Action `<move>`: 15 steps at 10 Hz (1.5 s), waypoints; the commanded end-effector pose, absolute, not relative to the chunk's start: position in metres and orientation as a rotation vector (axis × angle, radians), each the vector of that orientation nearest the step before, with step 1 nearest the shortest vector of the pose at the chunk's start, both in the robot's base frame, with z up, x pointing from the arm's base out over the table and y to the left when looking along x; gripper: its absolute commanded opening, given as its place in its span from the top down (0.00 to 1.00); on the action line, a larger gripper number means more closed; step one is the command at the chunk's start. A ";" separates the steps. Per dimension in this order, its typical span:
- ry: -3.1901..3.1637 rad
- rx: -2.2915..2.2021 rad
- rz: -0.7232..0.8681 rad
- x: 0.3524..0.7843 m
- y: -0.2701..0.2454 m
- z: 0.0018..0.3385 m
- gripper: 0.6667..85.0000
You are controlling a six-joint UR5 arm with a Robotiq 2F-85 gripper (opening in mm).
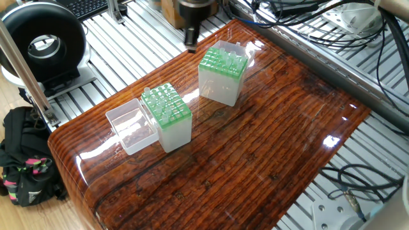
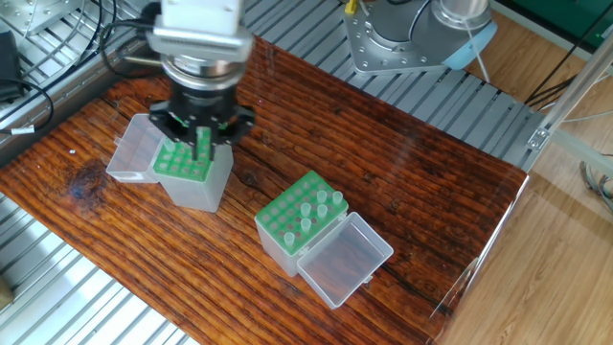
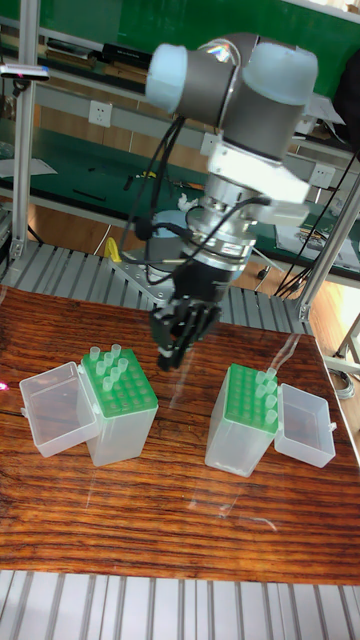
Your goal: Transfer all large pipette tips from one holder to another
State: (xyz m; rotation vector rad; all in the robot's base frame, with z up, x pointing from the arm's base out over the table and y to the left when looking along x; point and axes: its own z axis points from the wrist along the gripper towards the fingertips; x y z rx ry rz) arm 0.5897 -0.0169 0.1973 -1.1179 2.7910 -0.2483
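Two clear holders with green grids stand on the wooden table. The left holder (image 2: 196, 182) carries several large pipette tips (image 3: 105, 357); the right holder (image 2: 287, 225) has a few tips (image 2: 321, 201) along one side. My gripper (image 2: 203, 144) hangs well above the table, between the two holders. Its fingers are partly open with nothing between them. In one fixed view the gripper (image 1: 190, 39) sits at the top edge, behind the far holder (image 1: 222, 67).
Each holder has a clear hinged lid lying open beside it (image 2: 132, 149) (image 2: 345, 259). Cables (image 1: 300, 25) run along the table's far edge, and a black round device (image 1: 41, 45) and a black bag (image 1: 22, 160) sit off the table.
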 end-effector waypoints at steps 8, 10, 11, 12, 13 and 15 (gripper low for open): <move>2.948 -0.516 -0.114 0.588 -0.032 0.189 0.81; 2.938 -0.530 -0.188 0.597 -0.068 0.182 0.79; 2.938 -0.530 -0.163 0.600 -0.075 0.179 0.69; 2.914 -0.537 -0.073 0.605 -0.067 0.179 0.52; 2.922 -0.490 -0.076 0.607 -0.070 0.177 0.52; 2.969 -0.393 -0.063 0.601 -0.073 0.162 0.57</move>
